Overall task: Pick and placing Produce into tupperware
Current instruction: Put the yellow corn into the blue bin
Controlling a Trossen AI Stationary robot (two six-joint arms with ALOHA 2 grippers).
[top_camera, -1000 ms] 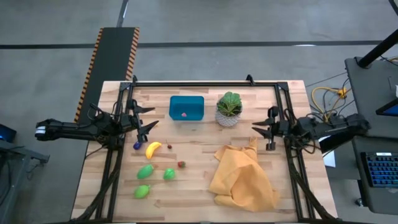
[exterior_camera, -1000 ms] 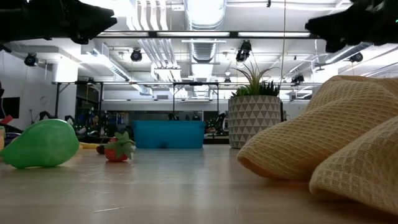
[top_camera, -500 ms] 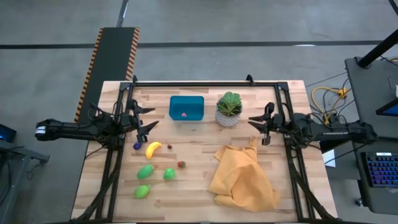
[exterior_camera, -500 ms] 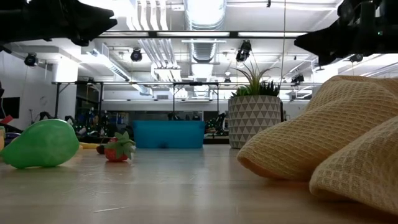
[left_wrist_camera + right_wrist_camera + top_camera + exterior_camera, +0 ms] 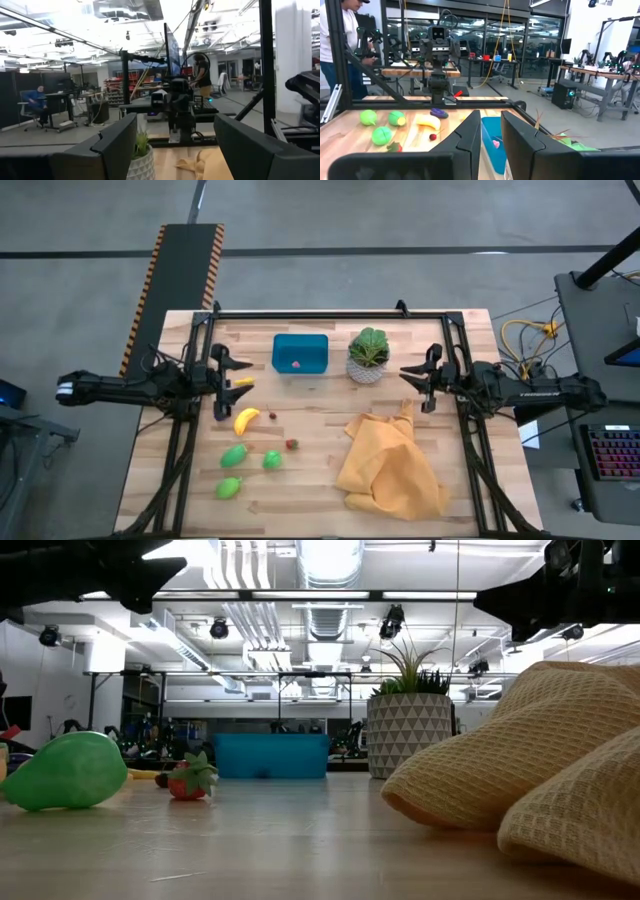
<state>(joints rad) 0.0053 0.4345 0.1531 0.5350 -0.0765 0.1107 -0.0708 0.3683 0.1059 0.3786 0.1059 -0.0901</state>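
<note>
The teal tupperware (image 5: pixel 300 352) stands at the far middle of the table with one small pink piece (image 5: pixel 296 364) inside. The rest of the produce lies on the wood to the left: a yellow banana (image 5: pixel 246 419), another yellow piece, three green pieces (image 5: pixel 234 454), a red strawberry (image 5: pixel 292 444), a tiny dark red one (image 5: pixel 271 416) and a purple one (image 5: pixel 439 113). My left gripper (image 5: pixel 238 373) hovers open above the table's left side, just beyond the banana. Over the right side, beside the plant pot, my right gripper (image 5: pixel 408 377) hovers with a narrow gap between its fingers (image 5: pixel 470 135). Neither holds anything.
A potted plant in a white patterned pot (image 5: pixel 368 358) stands right of the tupperware. A crumpled yellow cloth (image 5: pixel 390 465) covers the near right of the table. A black frame (image 5: pixel 330 314) runs along the far and side edges. People show in the room beyond.
My right gripper has swung a little toward the table's far edge and now points straight at the left arm. My left gripper has swung a little toward the table's near edge. No produce has moved.
</note>
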